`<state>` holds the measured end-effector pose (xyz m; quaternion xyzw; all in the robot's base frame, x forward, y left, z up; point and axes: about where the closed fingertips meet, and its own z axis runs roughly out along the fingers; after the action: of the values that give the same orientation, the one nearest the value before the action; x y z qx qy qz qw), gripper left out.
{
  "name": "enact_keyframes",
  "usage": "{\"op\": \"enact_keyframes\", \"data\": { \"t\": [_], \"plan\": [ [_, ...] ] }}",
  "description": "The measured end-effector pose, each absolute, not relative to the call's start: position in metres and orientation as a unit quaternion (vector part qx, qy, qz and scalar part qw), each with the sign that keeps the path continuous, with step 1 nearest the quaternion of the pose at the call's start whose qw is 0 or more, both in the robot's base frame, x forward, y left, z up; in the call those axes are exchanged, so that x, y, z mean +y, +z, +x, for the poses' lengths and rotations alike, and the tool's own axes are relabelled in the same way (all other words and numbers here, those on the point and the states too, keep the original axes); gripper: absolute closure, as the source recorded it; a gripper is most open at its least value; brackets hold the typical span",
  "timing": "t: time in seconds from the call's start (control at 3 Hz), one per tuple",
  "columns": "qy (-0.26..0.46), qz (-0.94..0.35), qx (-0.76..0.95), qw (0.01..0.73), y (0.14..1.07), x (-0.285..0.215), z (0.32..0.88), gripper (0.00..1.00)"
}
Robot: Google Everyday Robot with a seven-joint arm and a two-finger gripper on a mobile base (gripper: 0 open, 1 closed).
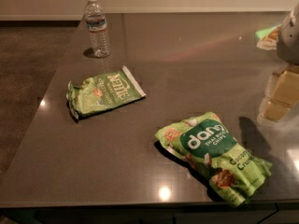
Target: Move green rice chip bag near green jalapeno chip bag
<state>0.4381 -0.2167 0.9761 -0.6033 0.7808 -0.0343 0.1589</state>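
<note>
The green rice chip bag (215, 155) is a large lime-green bag with a dark green oval and white "dang" lettering. It lies flat near the table's front edge, right of centre. The green jalapeno chip bag (103, 94) is smaller and pale green, with white "Kettle" lettering and a white strip on its right end. It lies to the left, further back, well apart from the rice chip bag. My gripper (282, 94) hangs at the right edge of the view, above the table, up and to the right of the rice chip bag, not touching it.
A clear plastic water bottle (97, 28) stands upright at the back left of the dark grey table (154, 69). A green patch shows partly at the far right, behind the arm. The table's left edge drops to a brown floor.
</note>
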Motion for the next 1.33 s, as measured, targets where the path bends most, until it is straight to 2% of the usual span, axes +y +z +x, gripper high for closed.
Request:
{"op": "enact_keyframes", "data": {
  "t": [0.33,1.33],
  "plan": [
    [-0.034,-0.603,0.781,0.159,0.976,-0.217,0.438,0.0],
    [0.031,-0.545,0.83,0.114,0.934,-0.2,0.379,0.0]
  ]
}}
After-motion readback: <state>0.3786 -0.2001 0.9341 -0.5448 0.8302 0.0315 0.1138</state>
